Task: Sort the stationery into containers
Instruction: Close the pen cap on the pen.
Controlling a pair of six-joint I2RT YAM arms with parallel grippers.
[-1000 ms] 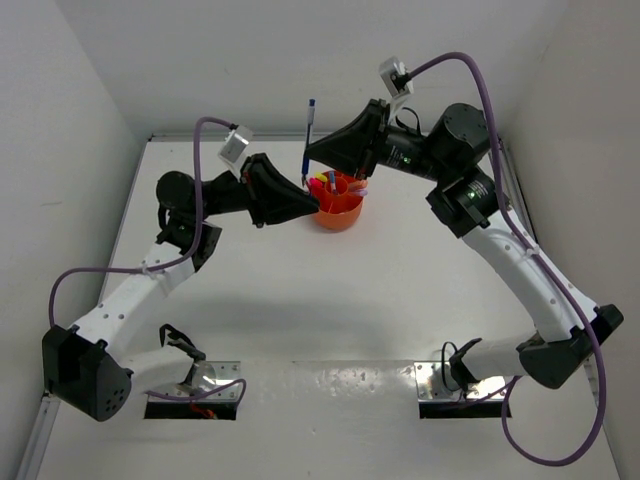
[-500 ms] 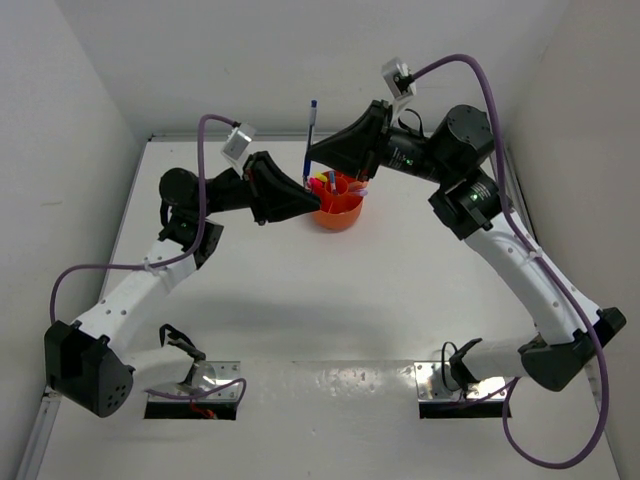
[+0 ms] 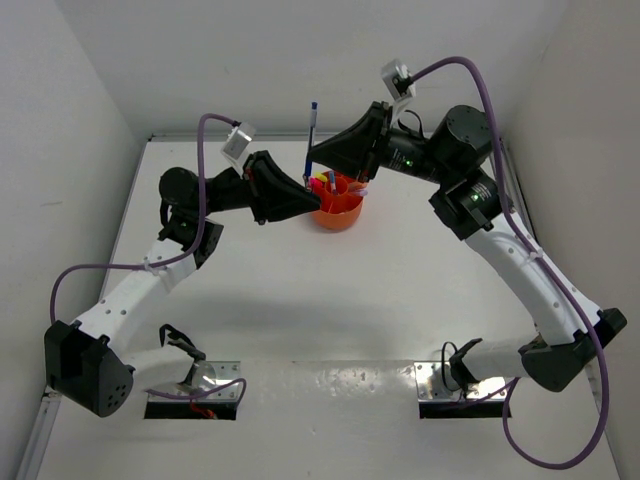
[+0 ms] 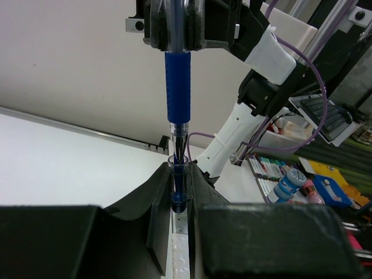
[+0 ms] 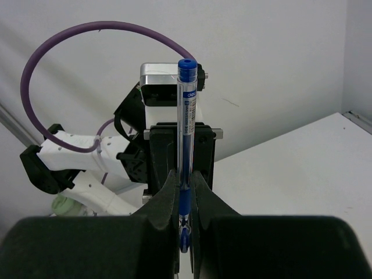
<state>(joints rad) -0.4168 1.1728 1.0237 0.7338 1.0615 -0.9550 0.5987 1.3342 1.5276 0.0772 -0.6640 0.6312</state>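
Notably, we see the blue pen (image 3: 312, 120) upright at upper centre of the overhead frame, its long axis vertical, just left of and above the orange tub (image 3: 342, 216). The right hand (image 3: 308, 157) is closed on the barrel from the right. The left hand (image 3: 303, 190) is closed on the pen's cap, directly beneath. The pen is thin, with a clear barrel, dark blue grip and blue end plug. We judge the drop needs a short rightward shift over the tub, which holds coloured markers (image 3: 325, 183).
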